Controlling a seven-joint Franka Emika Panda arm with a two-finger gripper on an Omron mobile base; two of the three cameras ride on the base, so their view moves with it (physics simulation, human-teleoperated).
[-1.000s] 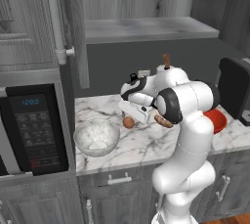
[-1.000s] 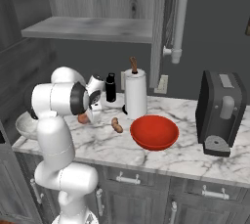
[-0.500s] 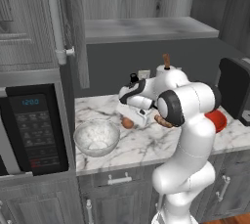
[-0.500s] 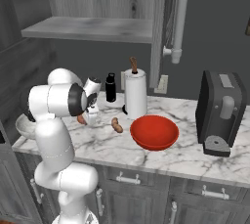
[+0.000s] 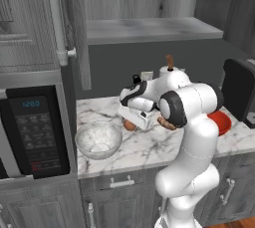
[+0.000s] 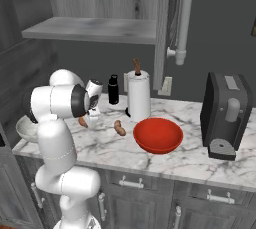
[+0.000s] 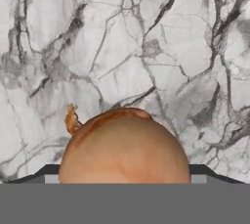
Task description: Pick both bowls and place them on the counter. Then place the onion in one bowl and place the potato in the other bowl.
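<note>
The onion (image 7: 124, 145) lies on the white marble counter (image 7: 146, 47), and my gripper (image 7: 124, 171) is down over it, open, with a dark fingertip close on each side. From the base cameras the onion (image 5: 130, 125) (image 6: 82, 122) peeks out under the gripper (image 5: 133, 121) (image 6: 86, 118). The marble-patterned bowl (image 5: 98, 140) (image 6: 24, 128) stands on the counter just left of the hand. Right of the hand lies the potato (image 6: 119, 128), partly hidden by my arm in the left base view (image 5: 165, 122). Further right sits the red bowl (image 6: 157, 134) (image 5: 220, 122).
A microwave (image 5: 35, 132) closes off the counter's left end. A black bottle (image 6: 114, 89) and a paper towel roll (image 6: 139, 95) stand by the back wall, and a dark coffee machine (image 6: 227, 115) stands on the right. A grey shelf (image 5: 149, 29) and an open cabinet door (image 5: 74, 28) hang overhead.
The hand has sunk a little lower over the onion. The onion, potato and both bowls have stayed in place.
</note>
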